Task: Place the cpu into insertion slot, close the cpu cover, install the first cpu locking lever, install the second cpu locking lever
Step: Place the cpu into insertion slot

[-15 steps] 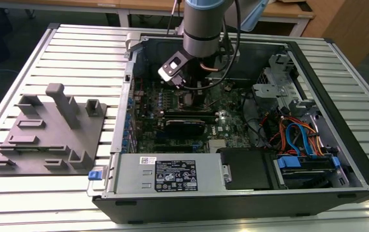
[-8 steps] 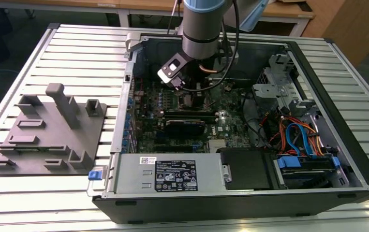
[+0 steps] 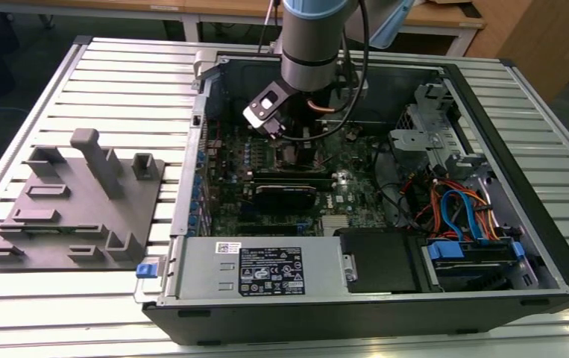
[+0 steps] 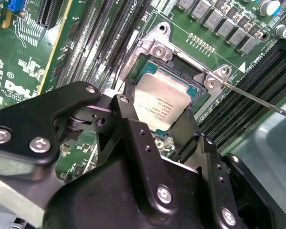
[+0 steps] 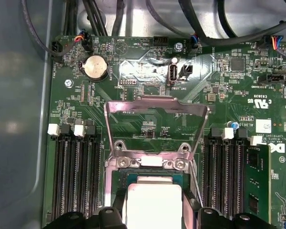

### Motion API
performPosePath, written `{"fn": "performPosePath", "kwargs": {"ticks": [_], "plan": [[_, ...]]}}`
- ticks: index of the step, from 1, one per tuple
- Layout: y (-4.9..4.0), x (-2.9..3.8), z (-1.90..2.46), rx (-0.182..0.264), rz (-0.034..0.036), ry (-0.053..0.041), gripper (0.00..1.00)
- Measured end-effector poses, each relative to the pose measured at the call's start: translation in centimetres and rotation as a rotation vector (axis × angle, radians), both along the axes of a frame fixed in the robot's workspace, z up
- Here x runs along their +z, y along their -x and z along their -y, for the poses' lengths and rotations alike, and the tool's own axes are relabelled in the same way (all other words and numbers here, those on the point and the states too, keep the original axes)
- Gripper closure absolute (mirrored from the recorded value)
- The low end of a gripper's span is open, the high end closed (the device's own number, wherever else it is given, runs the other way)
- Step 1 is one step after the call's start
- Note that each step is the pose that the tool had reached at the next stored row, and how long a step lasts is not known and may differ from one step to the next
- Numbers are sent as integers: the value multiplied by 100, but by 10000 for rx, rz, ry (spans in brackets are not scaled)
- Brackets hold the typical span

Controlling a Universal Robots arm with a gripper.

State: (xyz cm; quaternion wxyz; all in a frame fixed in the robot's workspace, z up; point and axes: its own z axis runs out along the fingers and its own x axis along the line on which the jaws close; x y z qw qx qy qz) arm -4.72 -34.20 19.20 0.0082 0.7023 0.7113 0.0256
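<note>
Between the jaws, the cpu [image 4: 163,98] lay flat, silver top up, over the insertion slot [image 4: 152,47]. Whether it was fully seated could not be told. Jaws were narrow: the gripper [image 4: 159,114] had one black finger [image 4: 126,107] against each of two opposite chip edges, and both wrist views agreed on this.

In the first wrist view the cpu cover [image 5: 157,107] stood swung open just beyond the fingertips, at the slot's far rim, with green board visible through its cut-out. A thin wire locking lever [image 4: 257,99] slanted away from one corner of the slot. Long black memory slots [image 5: 74,176] flanked the jaws on both sides. A coin cell [image 5: 95,67] sat past the cover.

Surface: slatted aluminium table [image 3: 115,67]. A grey fixture plate [image 3: 75,216] lay beside the case, on the exterior view's left. Wooden desks [image 3: 444,15] stood behind.

Container: open computer case [image 3: 563,253] on its side, holding the motherboard [image 3: 224,186], a silver power supply [image 3: 254,268], and orange and blue cables [image 3: 459,209].

The arm [image 3: 309,45] stood near vertical over the case, wrist down inside it.
</note>
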Motion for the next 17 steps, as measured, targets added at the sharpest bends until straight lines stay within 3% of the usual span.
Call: {"fn": "performPosePath", "kwargs": {"ticks": [17], "plan": [[-10,-2,-9,-7,-4,20,46]]}}
